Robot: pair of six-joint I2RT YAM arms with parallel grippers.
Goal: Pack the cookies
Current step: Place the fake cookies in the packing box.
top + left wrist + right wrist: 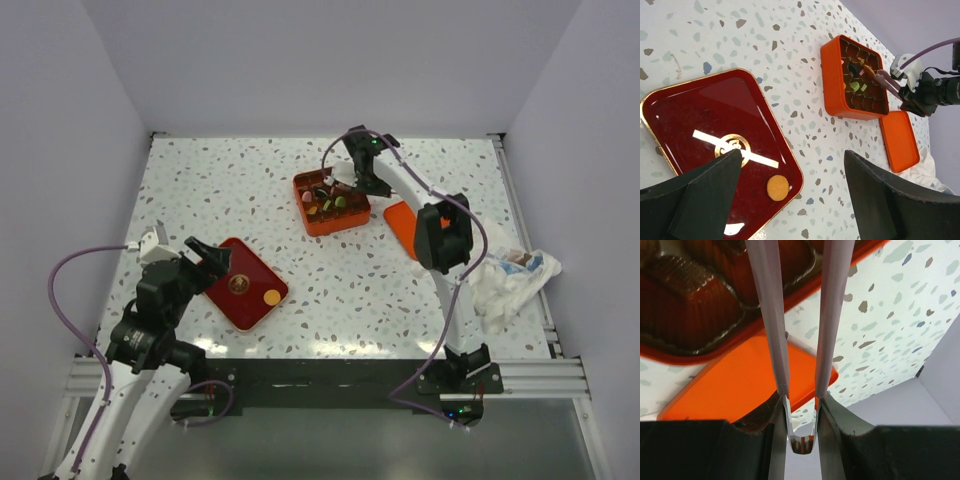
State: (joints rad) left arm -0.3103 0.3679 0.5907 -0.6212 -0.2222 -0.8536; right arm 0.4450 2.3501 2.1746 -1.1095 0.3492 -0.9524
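White terrazzo tabletop (pixel 400 290) is carrying everything. The left arm (pixel 150 320) is crouching over a glossy dark-red square tray with a gilt rim (pixel 225 290), and the left gripper (pixel 792 165) is gaping wide above it. The right arm (pixel 440 235) is stretching to an orange plastic compartment box (pixel 330 222) beside its flat orange lid (pixel 400 225). The right gripper (pixel 802 405) is clamping thin pale-pink tweezers (pixel 772 315), which are pointing over the cells. Small mixed-colour cookies (pixel 340 202) are sitting in those cells. One round orange cookie (pixel 777 187) is lying on the tray, untouched below the left gripper's gap.
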